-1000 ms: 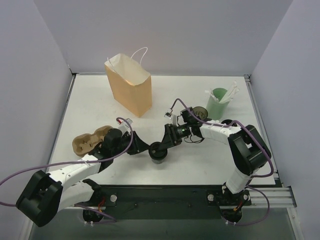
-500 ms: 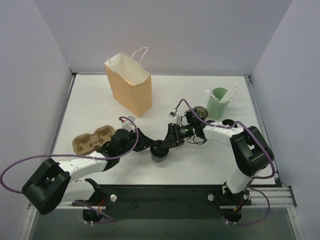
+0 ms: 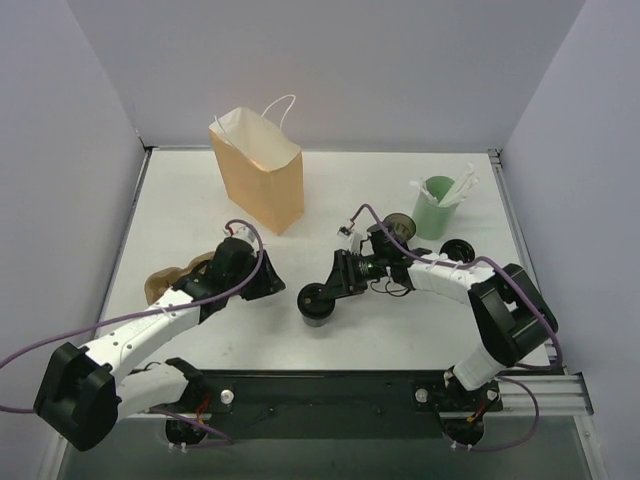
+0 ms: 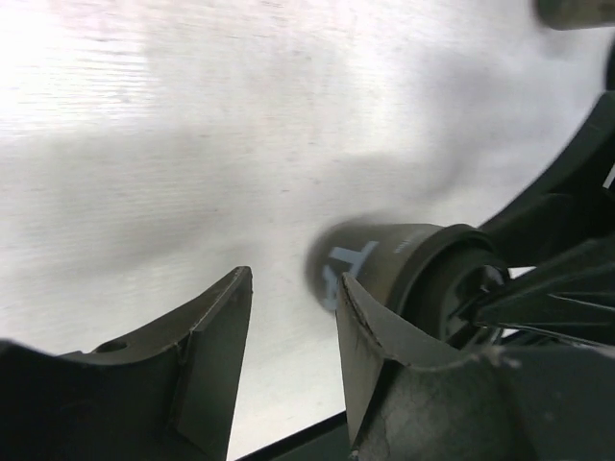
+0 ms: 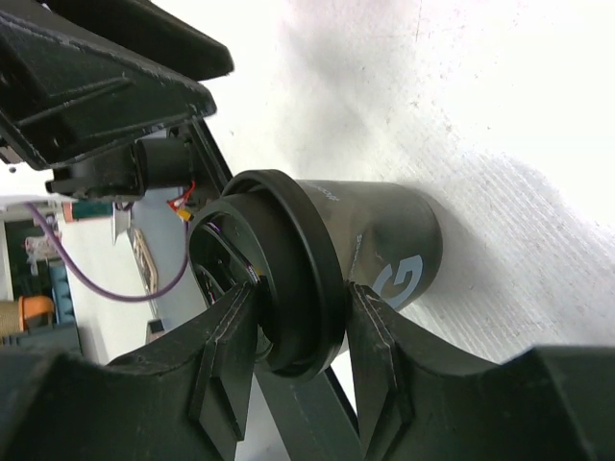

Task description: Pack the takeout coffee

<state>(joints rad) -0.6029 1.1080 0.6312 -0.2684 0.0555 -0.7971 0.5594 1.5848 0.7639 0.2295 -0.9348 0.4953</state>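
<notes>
Top view: the takeout coffee [image 3: 315, 303] stands upright on the table [image 3: 400, 330], near the front edge and roughly between the two arms. Its long axis is vertical, so you're looking straight down onto the round black lid. The right gripper [image 3: 327, 292] reaches in from the cup's right and sits right on that lid. The left gripper [image 3: 277, 289] is just beside the cup on its left, not touching. The paper bag [image 3: 262, 175] is well apart, up and left toward the back.

Left wrist view: the left gripper [image 4: 293, 327] is about half open with nothing but bare table in the gap. The cup [image 4: 380, 264] sits past the right-hand finger, off to the side instead of in line with the opening.

Right wrist view: the right gripper [image 5: 300, 331] is clamped on the lid [image 5: 288, 259], one finger on each side of the rim, with the dark cup body [image 5: 384, 240] poking out beyond.

So the right arm is the one that actually has it. My guess is that any trip to the bag goes up-left from there, right past the left arm.
</notes>
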